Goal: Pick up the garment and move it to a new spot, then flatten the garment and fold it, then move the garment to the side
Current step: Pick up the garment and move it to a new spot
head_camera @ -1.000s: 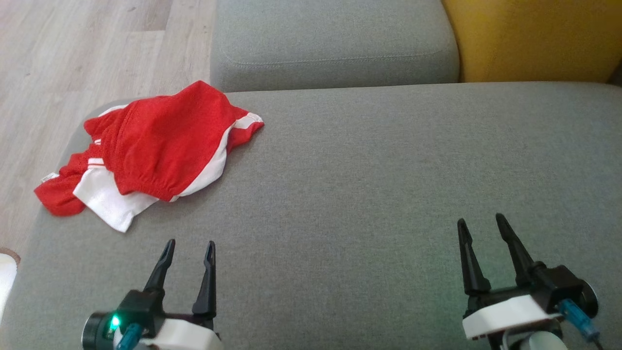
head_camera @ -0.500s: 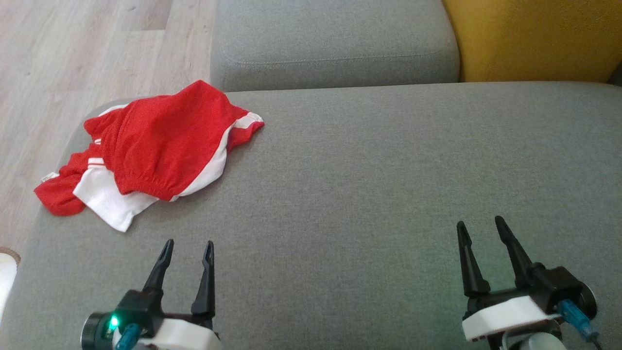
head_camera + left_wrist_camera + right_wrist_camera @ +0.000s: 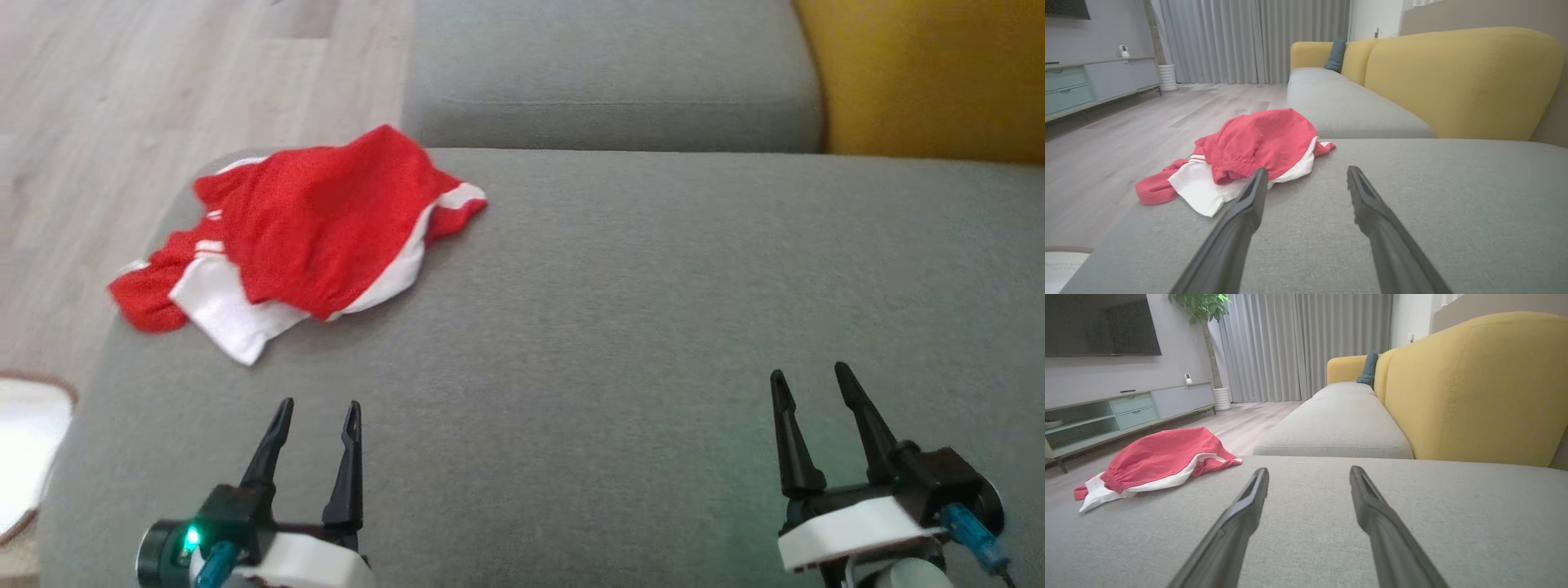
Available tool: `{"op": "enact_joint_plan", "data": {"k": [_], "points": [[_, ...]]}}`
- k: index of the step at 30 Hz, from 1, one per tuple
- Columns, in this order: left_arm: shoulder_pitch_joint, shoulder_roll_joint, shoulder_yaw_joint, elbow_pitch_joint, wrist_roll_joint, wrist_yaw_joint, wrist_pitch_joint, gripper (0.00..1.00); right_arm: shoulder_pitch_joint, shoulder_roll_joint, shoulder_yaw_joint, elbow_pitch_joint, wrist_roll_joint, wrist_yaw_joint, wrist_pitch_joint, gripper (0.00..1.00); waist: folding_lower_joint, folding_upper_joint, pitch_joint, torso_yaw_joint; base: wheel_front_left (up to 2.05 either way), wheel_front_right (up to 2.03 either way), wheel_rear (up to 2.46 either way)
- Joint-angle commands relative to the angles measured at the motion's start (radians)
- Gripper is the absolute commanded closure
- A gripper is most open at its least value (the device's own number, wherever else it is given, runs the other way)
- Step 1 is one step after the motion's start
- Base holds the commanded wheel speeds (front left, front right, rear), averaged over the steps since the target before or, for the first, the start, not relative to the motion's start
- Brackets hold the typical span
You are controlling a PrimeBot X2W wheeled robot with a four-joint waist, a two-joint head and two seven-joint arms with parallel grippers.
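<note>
Two arms, one crumpled garment [image 3: 318, 229]: where does it lie? (Desk)

Bunched red and white at the far left corner of the grey sofa seat [image 3: 637, 310], one red fold reaching the cushion's edge beside the wooden floor [image 3: 106, 98]. Nothing touches it. (Photographer)

And the arms? (Desk)

At the near left of the seat the left gripper [image 3: 319, 404] hovers low. At the near right is the right gripper [image 3: 809, 370], well apart from the cloth. Both sets of jaws are spread with nothing between them, fingers pointing across the cushion. It reads as ready to reach, not mid-grasp. (Photographer)

Why so far back? (Desk)

Likely a starting stance: the pick-up looks not yet begun. The left wrist view faces the heap, its white hem just beyond the left finger [image 3: 1249, 208], so that arm seems best placed to take it. (Photographer)

And the bare stretch of seat? (Desk)

Broad cushion between the heap and the yellow backrest [image 3: 922, 73] offers the obvious new spot, with room to flatten and fold. Thin cloth should sag when lifted, so a pinch on a thick bunched fold would probably hold better than one on a single layer. (Photographer)
</note>
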Motion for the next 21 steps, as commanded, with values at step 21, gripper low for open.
{"op": "enact_joint_plan", "data": {"k": [21], "points": [[-0.043, 0.018, 0.080, -0.072, 0.011, 0.001, -0.012, 0.00, -0.023, -0.010, 0.048, -0.037, 0.054, -0.001, -0.011, 0.00, 0.0000, -0.0001, -0.023, 0.352, 0.00, 0.00, 0.00]]}}
